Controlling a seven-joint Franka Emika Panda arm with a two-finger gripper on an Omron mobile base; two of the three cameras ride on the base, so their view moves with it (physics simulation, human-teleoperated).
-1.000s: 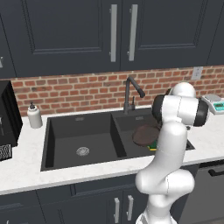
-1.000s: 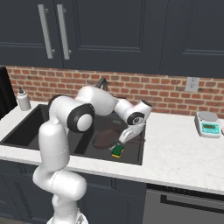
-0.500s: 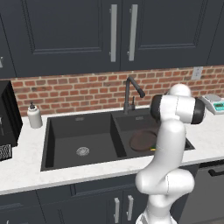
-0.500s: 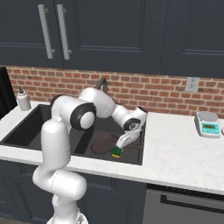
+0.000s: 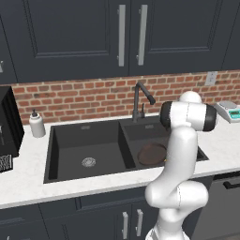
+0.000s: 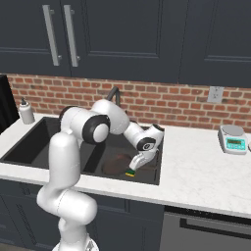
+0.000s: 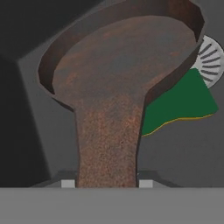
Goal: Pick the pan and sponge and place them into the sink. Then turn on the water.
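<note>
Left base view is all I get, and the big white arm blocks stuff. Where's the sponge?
Observer: The sponge is down in the right basin of the sink, just beside the pan.
Operator: Is the gripper grabbing anything?
Observer: Yes, the gripper is closed on the pan's handle.
Operator: Is the sponge on the drain hole?
Observer: One corner of it reaches the silver drain.
</note>
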